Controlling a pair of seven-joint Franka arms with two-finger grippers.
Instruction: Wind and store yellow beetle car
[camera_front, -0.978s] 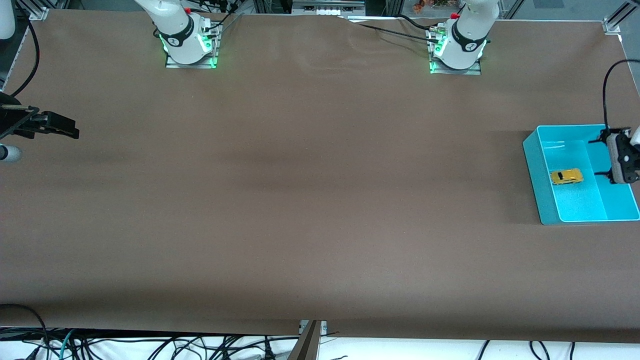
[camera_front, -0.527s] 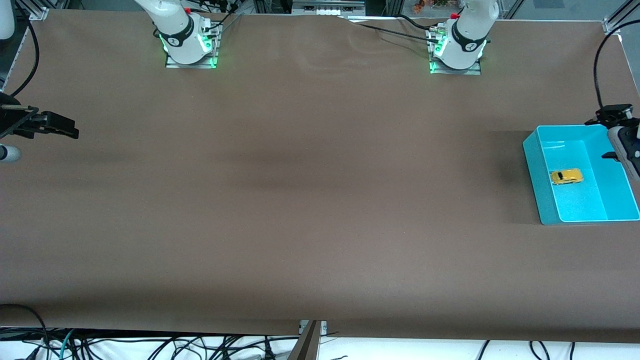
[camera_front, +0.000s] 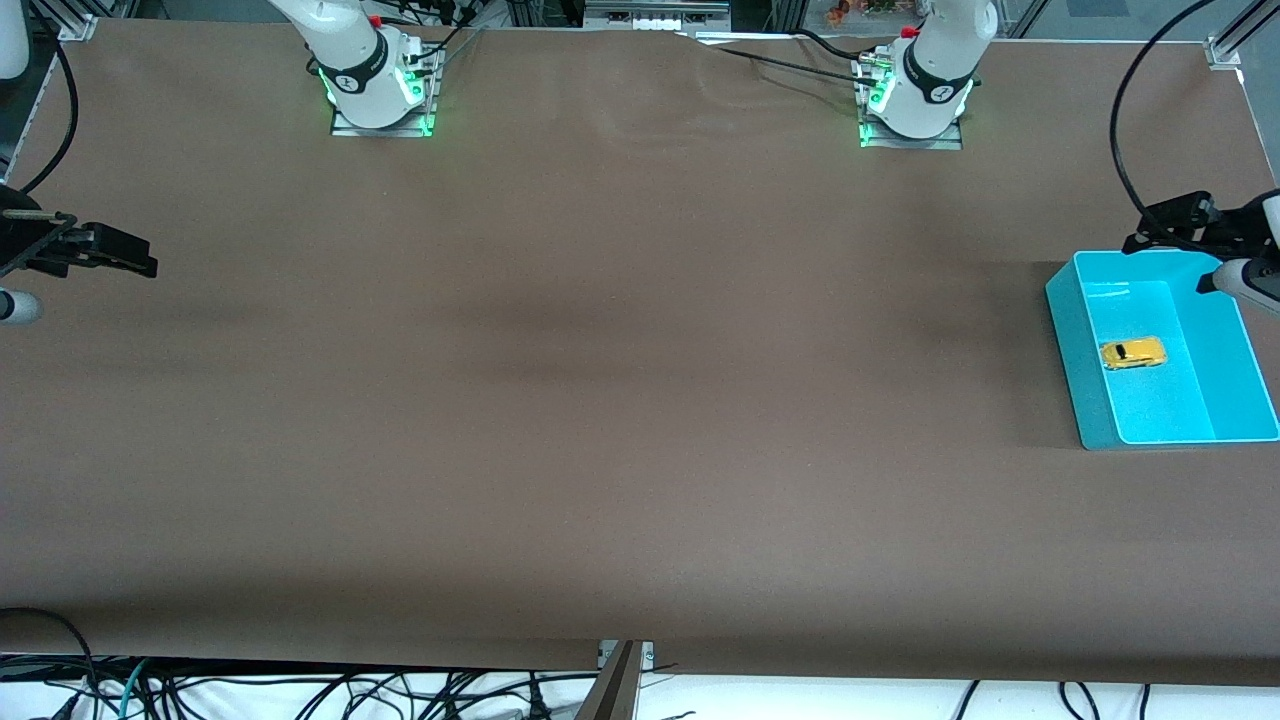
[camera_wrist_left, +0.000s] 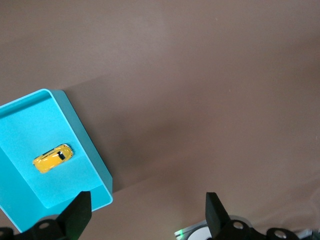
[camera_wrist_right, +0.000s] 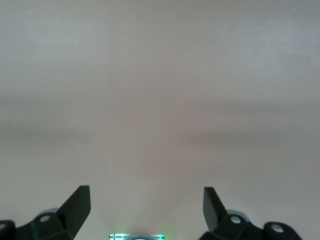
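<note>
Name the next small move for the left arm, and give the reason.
Probably just finish pulling the left gripper up and clear. The yellow beetle car already lies inside the teal bin, and the gripper's fingers are open with nothing between them. The right gripper waits, open, over bare table.

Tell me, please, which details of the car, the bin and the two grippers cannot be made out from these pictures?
- Yellow beetle car, lying in the teal bin: too small in the front and left wrist views to show a winding mechanism or its wheels.
- Teal bin: one end cut off by the left wrist view's edge.
- Left gripper: its rear part cut off by the front view's edge.
- Right gripper: its arm leaves the front view at the edge.
</note>
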